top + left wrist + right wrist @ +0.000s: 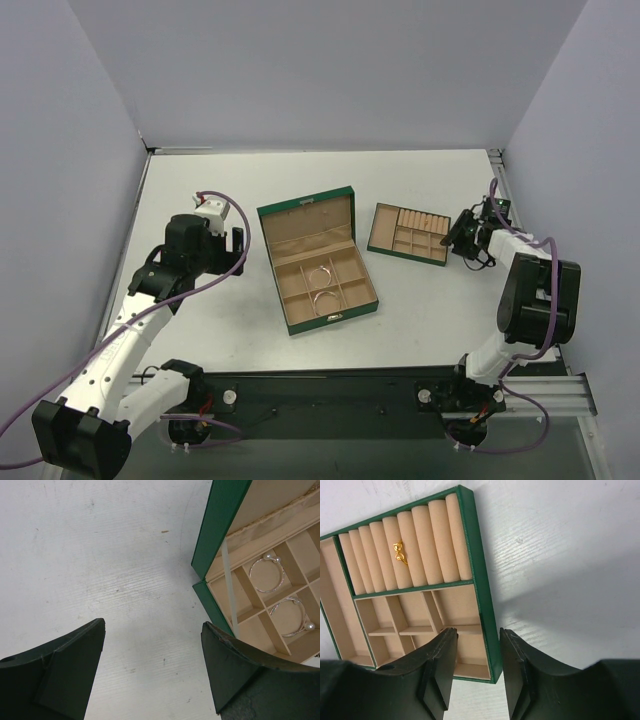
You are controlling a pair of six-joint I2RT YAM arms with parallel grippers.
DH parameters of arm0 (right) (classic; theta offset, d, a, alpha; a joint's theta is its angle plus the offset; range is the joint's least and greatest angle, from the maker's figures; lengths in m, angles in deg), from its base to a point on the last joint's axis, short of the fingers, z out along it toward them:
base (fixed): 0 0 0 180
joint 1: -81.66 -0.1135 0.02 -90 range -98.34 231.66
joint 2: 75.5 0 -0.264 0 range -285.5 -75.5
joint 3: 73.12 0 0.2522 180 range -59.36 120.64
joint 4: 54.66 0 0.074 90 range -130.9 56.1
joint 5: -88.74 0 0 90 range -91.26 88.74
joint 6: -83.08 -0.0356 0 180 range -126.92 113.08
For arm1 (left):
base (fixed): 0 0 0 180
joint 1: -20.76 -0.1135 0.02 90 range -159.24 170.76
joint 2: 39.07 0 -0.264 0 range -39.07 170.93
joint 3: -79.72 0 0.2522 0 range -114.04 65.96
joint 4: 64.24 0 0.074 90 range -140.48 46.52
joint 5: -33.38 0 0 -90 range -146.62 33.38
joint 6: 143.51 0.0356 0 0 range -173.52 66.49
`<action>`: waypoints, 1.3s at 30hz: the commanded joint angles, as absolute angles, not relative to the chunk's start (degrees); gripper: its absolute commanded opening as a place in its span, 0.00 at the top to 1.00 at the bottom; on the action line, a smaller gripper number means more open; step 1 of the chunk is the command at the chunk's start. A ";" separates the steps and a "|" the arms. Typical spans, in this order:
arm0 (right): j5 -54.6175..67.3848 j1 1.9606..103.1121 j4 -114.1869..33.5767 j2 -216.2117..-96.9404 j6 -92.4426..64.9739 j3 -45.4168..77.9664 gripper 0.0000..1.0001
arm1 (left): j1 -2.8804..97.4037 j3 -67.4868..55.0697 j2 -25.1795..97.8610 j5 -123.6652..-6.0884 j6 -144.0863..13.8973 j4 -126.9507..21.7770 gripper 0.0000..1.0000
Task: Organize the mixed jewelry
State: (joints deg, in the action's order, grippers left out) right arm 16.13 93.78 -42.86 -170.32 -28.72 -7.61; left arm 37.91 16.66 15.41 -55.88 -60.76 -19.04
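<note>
**Supervisor:** Report the workspace, largest item first.

**Operator:** I see the table [420, 310] with the green box [336, 321] at its centre, lid tilted open toward the back. The smaller green tray [405, 256] lies to the right of the box and does not touch it.

**Supervisor:** Tool state?

**Operator:** My left gripper [152, 625] hangs over bare table just left of the box. Its jaws are spread wide with nothing between them. My right gripper [477, 632] sits at the tray's right end, by the small divided compartments. Its jaws stand partly apart with a clear gap and hold nothing.

**Supervisor:** Location of the jewelry?

**Operator:** The first bangle hoop [268, 557] lies flat in a middle compartment of the box base. The second bangle hoop [310, 627] lies in the adjoining compartment toward the front. Each is silvery wire with pearl-like bead ends. The gold ring [399, 553] is seated in a slot between two ring rolls [432, 540], near the middle of the tray's row.
</note>
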 commanded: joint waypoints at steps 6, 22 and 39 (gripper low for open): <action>14.57 93.79 -41.16 -173.49 -27.57 -2.93 0.64 | 37.64 16.04 15.51 -56.62 -60.19 -20.69 0.12; 1.91 87.91 -34.49 -178.58 -22.74 2.25 0.68 | 37.64 16.21 14.81 -56.62 -60.19 -20.69 0.12; -0.55 87.46 -33.17 -180.70 -22.04 3.04 0.87 | 37.64 16.30 14.46 -56.62 -60.11 -20.78 0.12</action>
State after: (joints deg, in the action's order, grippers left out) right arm 2.47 87.20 -36.67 -179.33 -23.08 1.68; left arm 37.91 16.66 15.48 -55.86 -60.72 -19.02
